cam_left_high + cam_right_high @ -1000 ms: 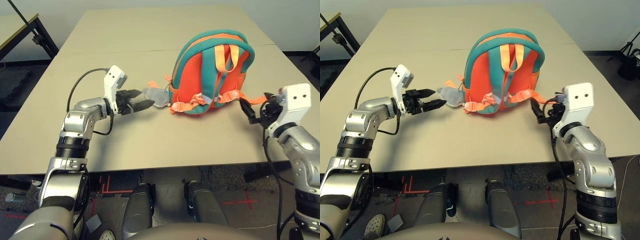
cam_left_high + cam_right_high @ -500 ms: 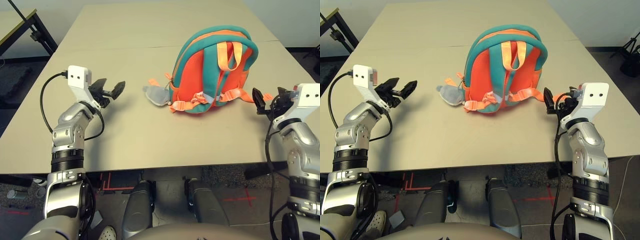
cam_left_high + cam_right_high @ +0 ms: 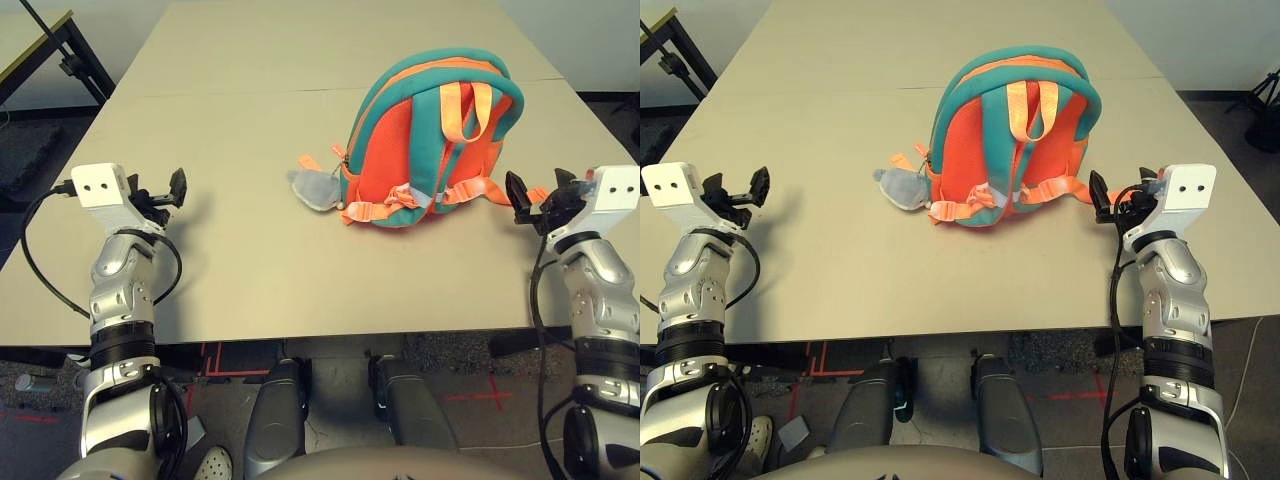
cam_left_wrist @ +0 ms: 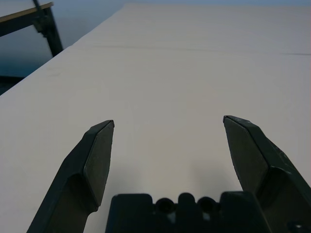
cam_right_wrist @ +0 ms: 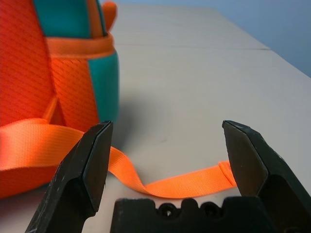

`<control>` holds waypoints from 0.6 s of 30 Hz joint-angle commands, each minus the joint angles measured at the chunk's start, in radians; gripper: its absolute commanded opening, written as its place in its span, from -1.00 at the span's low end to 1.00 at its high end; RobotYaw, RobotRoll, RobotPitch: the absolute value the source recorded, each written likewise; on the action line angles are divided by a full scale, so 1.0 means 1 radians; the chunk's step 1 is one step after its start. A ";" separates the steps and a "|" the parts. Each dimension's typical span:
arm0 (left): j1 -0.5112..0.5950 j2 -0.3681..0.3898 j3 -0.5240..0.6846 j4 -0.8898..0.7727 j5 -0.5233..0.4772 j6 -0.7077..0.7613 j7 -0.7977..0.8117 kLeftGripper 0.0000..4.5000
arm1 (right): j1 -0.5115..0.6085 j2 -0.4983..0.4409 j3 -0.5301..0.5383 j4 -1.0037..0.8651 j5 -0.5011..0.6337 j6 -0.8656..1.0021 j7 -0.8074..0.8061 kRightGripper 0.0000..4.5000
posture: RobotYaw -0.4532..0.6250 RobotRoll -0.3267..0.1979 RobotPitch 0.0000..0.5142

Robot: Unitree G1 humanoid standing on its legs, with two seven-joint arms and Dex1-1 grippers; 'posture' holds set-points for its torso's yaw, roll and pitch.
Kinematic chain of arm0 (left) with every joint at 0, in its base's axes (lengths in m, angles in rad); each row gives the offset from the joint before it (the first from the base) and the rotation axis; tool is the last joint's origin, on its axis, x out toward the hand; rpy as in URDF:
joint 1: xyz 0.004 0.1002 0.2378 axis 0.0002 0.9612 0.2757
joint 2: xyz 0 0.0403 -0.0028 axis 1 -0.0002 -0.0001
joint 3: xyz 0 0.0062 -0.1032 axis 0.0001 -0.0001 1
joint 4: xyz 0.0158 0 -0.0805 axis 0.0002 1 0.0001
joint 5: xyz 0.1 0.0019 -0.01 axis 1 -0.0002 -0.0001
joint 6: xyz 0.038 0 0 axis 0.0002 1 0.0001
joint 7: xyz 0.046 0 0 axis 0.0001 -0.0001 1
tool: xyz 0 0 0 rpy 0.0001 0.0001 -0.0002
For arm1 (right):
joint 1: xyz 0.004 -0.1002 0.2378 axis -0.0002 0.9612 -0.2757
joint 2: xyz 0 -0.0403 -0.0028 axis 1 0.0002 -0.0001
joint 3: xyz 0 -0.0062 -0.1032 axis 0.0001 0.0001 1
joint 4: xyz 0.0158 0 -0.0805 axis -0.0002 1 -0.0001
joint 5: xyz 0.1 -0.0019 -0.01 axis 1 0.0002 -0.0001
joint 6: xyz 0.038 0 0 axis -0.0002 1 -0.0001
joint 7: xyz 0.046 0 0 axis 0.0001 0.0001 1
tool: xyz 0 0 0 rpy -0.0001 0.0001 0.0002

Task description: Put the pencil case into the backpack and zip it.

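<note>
Backpack point(image 3: 430, 145) stands upright mid-table, pencil case unseen in any view; the wrist views alone confirm both grippers spread wide and empty, left gripper point(image 4: 167, 145) over bare table point(image 4: 184, 63), right gripper point(image 5: 165, 145) above a loose orange strap point(image 5: 189, 182).

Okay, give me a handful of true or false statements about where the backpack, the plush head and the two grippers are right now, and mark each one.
1. The backpack stands on the table with its straps facing the robot. True.
2. The left gripper is shut on the plush animal head. False: it is open, holds nothing, and sits well off to the robot's left of the plush head.
3. The right gripper is open, with an orange strap lying on the table beyond its fingers. True.
4. A white pencil case lies on the table beside the backpack. False: no pencil case shows in any view.
5. The plush animal head lies on the backpack's right side. False: it lies on the side toward the robot's left arm.
</note>
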 commanded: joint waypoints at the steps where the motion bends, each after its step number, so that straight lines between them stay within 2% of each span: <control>1: 0.010 0.012 0.003 0.029 0.009 -0.023 0.007 1.00 | -0.009 -0.014 -0.003 0.033 -0.016 -0.026 -0.009 0.98 | -0.20 0.25 -0.27; 18: -0.033 0.003 -0.028 0.101 0.007 -0.051 0.006 1.00 | -0.009 -0.011 0.004 0.009 -0.029 -0.035 -0.052 0.98 | -0.27 0.25 -0.37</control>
